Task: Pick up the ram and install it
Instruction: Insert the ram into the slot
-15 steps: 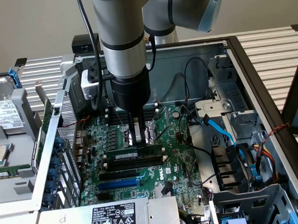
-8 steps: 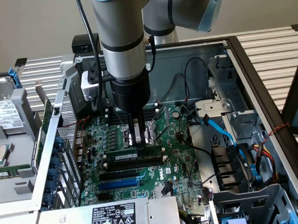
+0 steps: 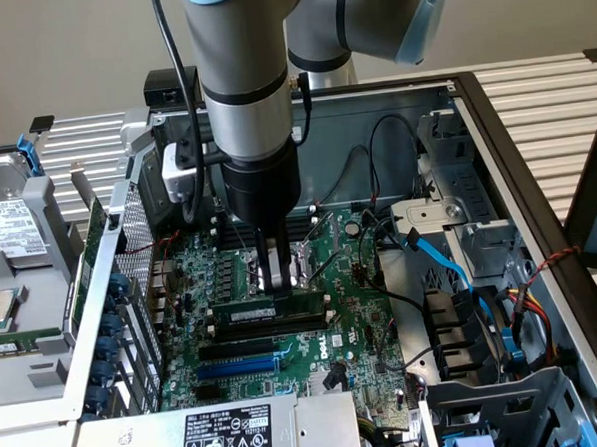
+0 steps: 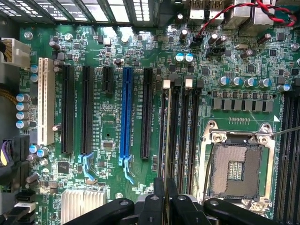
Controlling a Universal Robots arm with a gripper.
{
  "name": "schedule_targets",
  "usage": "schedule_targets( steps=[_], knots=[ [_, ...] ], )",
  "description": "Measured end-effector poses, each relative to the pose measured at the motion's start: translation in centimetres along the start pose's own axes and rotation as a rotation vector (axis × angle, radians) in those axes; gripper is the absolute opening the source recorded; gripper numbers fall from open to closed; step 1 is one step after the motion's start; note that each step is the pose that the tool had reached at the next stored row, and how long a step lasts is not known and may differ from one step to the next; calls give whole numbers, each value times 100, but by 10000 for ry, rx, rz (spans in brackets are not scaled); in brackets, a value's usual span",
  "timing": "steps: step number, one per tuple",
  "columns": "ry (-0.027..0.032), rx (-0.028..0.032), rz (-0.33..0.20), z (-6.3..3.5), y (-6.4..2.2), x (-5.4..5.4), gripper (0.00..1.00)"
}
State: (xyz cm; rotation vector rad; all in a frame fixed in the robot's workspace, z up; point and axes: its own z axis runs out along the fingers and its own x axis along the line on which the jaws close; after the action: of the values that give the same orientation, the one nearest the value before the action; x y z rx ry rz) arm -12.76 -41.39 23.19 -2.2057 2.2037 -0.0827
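In the exterior view, an open computer case [image 3: 469,99] lies flat on a bench of pale metal slats [image 3: 557,95], with a plain beige wall [image 3: 59,46] on the far side. The grey arm [image 3: 239,86] comes straight down into the case. Its gripper [image 3: 274,273] has its two fingers drawn together onto the top edge of the ram [image 3: 238,315]. The ram stands on edge in a memory slot on the green motherboard [image 3: 358,310], running from the exterior view's left to its right. Nearer the camera than the ram lie black slots and then the blue slot [image 3: 236,368]. A power supply with a white label [image 3: 225,438] sits at the near edge. A light blue cable [image 3: 443,258] runs through the drive bays on the exterior view's right. On the exterior view's left, a grey metal tray [image 3: 24,328] lies on the bench beside the case.

In the wrist view, the gripper [image 4: 164,199] is clamped on the ram [image 4: 168,133]. The ram shows edge-on as a thin line in the memory slot nearest the black expansion slots. The blue slot [image 4: 125,112] lies two slots away from it, and the open processor socket [image 4: 234,168] sits on the ram's other side. A white slot [image 4: 43,101] and a ribbed heatsink [image 4: 82,204] lie beyond the blue slot. Red wires [image 4: 234,9] cross near the rear ports.
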Motion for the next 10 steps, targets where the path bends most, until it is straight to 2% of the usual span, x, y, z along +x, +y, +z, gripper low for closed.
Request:
schedule_targets(
  steps=[10],
  knots=[
    [25,0,23,30,10,-6,13]
  ],
)
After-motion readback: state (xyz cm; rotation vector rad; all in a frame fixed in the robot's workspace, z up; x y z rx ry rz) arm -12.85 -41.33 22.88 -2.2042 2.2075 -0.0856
